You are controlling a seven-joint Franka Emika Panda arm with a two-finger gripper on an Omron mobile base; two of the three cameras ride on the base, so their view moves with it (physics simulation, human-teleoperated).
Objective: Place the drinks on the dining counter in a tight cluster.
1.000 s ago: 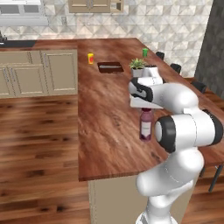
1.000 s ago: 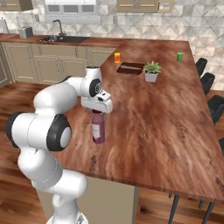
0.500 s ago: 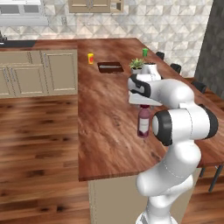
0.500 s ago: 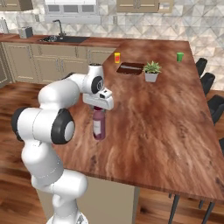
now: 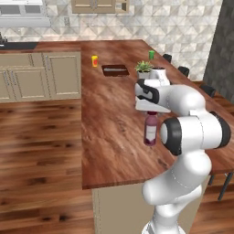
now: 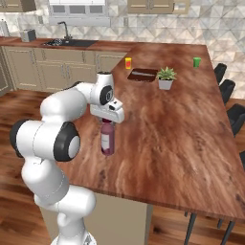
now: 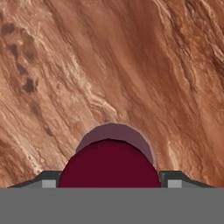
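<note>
Kept the bottle (image 5: 151, 130) in almost the same spot as a second ago, on the near left part of the bench (image 5: 114, 114). Swung the elbow of the arm round a little, and not much else. Looks like a slow part of the job, either just picking the bottle up or just putting it down. Can't tell if the bottom of the bottle is touching the wood or is a tiny bit above it.

Seen from the right side, the same bottle (image 6: 107, 139) with its white label, standing straight up under the end effector (image 6: 109, 118), close to the left edge of the bench (image 6: 182, 134).

Looking down along the end effector (image 7: 109, 179): closed in on the round dark red cap of the bottle (image 7: 109, 164), one finger tip (image 7: 48, 179) on each side and no space left to see. Pinching the top of the bottle, then.

Far off on the bench, an orange cup (image 5: 94, 61), a green cup (image 5: 151, 55), a small plant (image 5: 144, 68) and a dark tray (image 5: 115, 70). Not drinks to move. No tight group made yet.
</note>
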